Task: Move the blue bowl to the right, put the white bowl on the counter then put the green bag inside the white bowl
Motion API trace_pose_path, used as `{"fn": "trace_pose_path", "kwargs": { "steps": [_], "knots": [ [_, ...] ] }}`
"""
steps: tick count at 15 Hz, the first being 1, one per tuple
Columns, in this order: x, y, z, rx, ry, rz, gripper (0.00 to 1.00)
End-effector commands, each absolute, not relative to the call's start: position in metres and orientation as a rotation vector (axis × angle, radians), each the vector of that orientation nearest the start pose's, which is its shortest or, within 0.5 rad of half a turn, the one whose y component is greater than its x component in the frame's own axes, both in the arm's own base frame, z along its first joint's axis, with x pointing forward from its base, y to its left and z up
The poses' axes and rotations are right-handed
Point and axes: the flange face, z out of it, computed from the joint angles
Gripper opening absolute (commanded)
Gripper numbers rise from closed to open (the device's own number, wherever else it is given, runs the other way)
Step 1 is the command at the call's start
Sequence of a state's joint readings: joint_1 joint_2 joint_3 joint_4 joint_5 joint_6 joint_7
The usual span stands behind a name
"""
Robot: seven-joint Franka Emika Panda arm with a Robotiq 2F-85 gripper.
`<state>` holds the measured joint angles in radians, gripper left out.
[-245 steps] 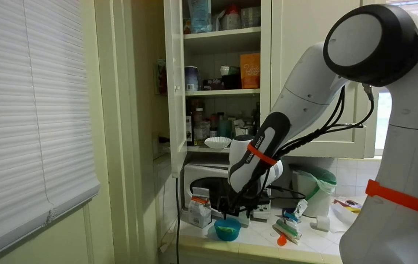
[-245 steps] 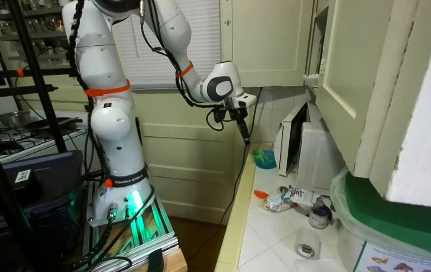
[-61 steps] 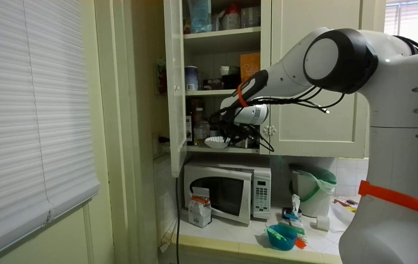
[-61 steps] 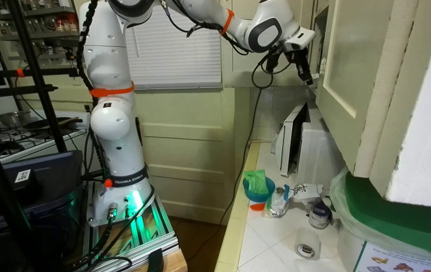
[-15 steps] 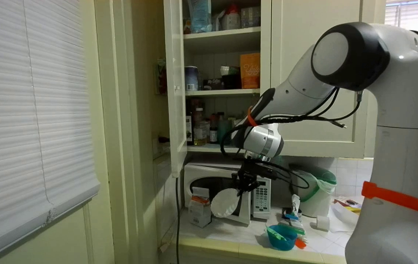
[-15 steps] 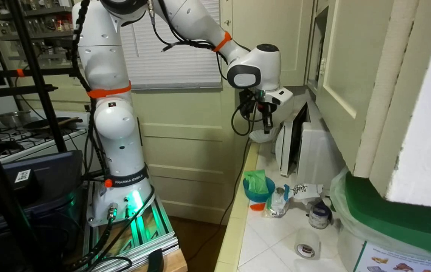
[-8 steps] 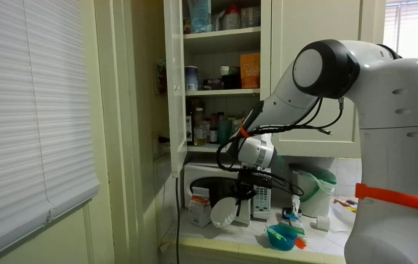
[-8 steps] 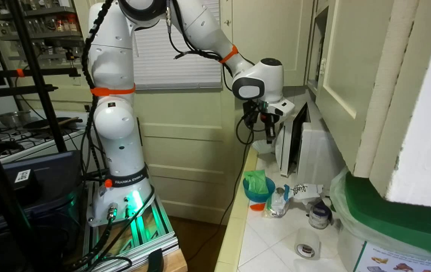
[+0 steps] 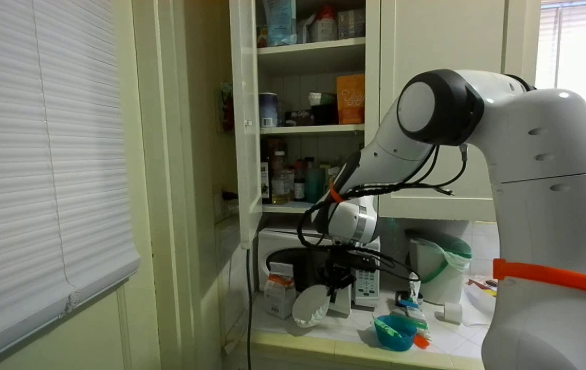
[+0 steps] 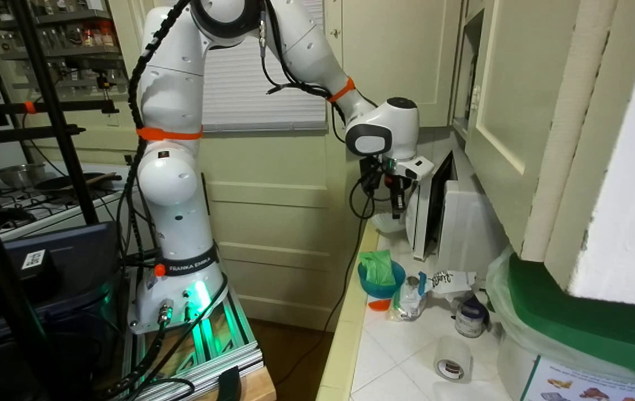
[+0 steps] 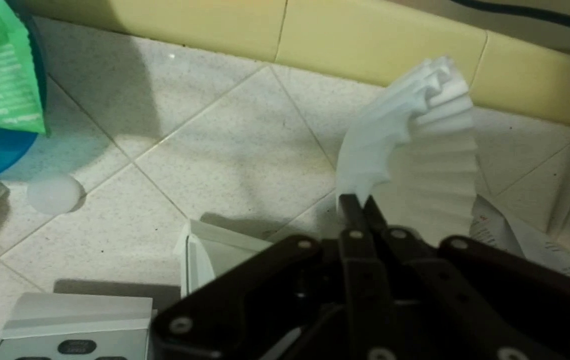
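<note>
One step seems done (blue bowl (image 9: 397,341) stands at right) | gripper (image 11: 360,201) pinches tilted white bowl (image 11: 432,165), not yet released on counter (image 11: 230,145) | green bag (image 10: 377,268) lies in blue bowl

In an exterior view, a cream cupboard (image 9: 298,82) stands open at twelve o'clock, its shelves (image 9: 313,130) stocked, its door (image 9: 246,103) swung out at eleven. A white blind (image 9: 41,133) hangs at nine; a window (image 9: 575,77) glows bright at two. White wall tiles (image 9: 483,244) show between three and four. In an exterior view, cream panelling (image 10: 278,245) rises at seven o'clock, brown floor (image 10: 295,340) shows at six, a white stove (image 10: 53,224) stands at nine, grey wall shelves (image 10: 55,54) hang at ten, and a white wall (image 10: 629,178) fills three.
</note>
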<state>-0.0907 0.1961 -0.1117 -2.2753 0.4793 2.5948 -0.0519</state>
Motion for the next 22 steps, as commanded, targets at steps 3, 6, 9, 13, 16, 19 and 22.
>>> {"fn": "trace_pose_path", "kwargs": {
  "steps": [3,6,9,13,16,19,22],
  "knots": [
    [0.535,-0.118,0.275,-2.825,0.810,-0.233,0.33],
    [0.533,-0.116,0.278,-2.841,0.805,-0.224,0.56],
    [0.531,-0.114,0.281,-2.846,0.813,-0.212,0.78],
    [0.521,-0.109,0.293,-2.841,0.863,-0.177,1.00],
    [0.509,-0.108,0.297,-2.871,0.918,-0.122,1.00],
    [0.495,-0.108,0.303,-2.907,1.005,-0.093,1.00],
    [0.477,-0.113,0.310,-2.955,1.032,-0.070,1.00]
  ]
}}
